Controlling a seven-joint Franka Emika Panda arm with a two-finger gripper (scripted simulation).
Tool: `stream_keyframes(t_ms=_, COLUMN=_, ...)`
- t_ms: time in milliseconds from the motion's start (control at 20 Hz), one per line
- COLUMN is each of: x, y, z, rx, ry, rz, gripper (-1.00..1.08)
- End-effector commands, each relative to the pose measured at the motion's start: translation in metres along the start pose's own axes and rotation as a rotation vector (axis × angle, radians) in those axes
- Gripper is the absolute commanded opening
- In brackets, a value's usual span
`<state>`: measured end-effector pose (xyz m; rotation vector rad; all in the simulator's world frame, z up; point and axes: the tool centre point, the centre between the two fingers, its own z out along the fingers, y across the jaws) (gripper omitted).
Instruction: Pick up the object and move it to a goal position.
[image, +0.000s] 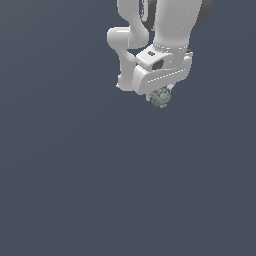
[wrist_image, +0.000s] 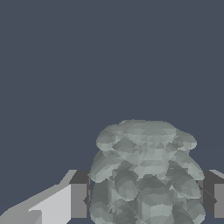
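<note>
Exterior view: white Panda arm enters from the top of the frame, right of centre. Pincer (image: 161, 96) points downward, with the lump (image: 160, 97) showing just below the white hand body in the upper-middle part of the frame. Everything around it is flat dark grey-blue; no edge, shadow or contact line visible, so cannot tell whether that ground is a desk close beneath or far below.

Wrist view: lump (wrist_image: 144, 173) fills the lower centre of the frame, bumpy, speckled grey-green, roundish. One dark finger pad (wrist_image: 78, 199) sits against one flank, a second pad against the other flank at the frame's right edge. Both pads look to be touching the lump, with no gap seen. Pincer (wrist_image: 146, 200) is therefore closed down to the lump's width and gripping it, not fully closed.

Judgement on step: grasp appears made; the task looks to be in the carry phase, lump in hand and apparently off the ground, though lift height is unreadable.

No goal marker shows in either view, so progress toward the goal cannot be judged.

Next move calls for: keep the squeeze constant, translate smoothly toward the goal, avoid jerks. The lumpy surface gives the flat pads uneven contact, so a slip or roll between them is the likely risk.
</note>
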<state>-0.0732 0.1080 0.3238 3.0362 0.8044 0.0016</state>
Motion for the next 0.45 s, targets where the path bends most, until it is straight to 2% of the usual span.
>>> stream_keyframes(t_ms=0, x=0.0010, y=-0.0022, z=-0.0062, rx=0.001, ry=-0.001, rz=0.001, gripper=-1.00)
stream_keyframes(t_ms=400, x=0.0020, y=-0.0013, z=-0.0048, rx=0.001, ry=-0.001, rz=0.001, gripper=-1.00)
